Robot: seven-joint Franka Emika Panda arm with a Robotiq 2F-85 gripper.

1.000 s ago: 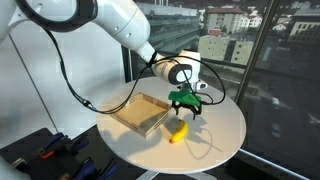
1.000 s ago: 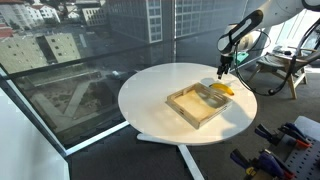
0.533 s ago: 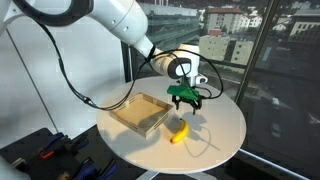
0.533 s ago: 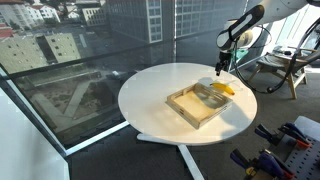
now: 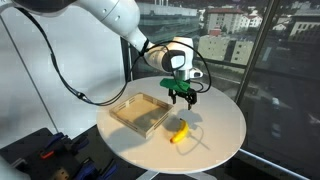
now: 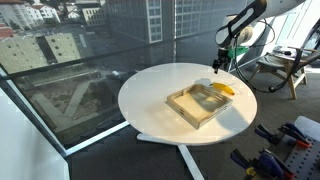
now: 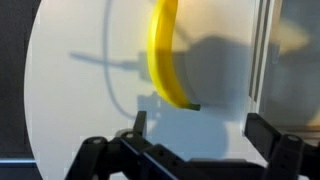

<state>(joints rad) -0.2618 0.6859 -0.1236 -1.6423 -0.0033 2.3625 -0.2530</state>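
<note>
1. My pincer hangs wide open and empty above the round white table.
2. In the wrist view, the banana lies at twelve o'clock, clear of my fingers.
3. The wooden tray sits at three o'clock, near the banana.

Looked through all three views and couldn't read a single thing: no text, labels, brands or numbers. The banana in the upper middle of the wrist view showed only plain yellow peel. The wooden tray near the center of the frame looked unmarked. Any lettering on the buildings in the upper right was too small to tell.
</note>
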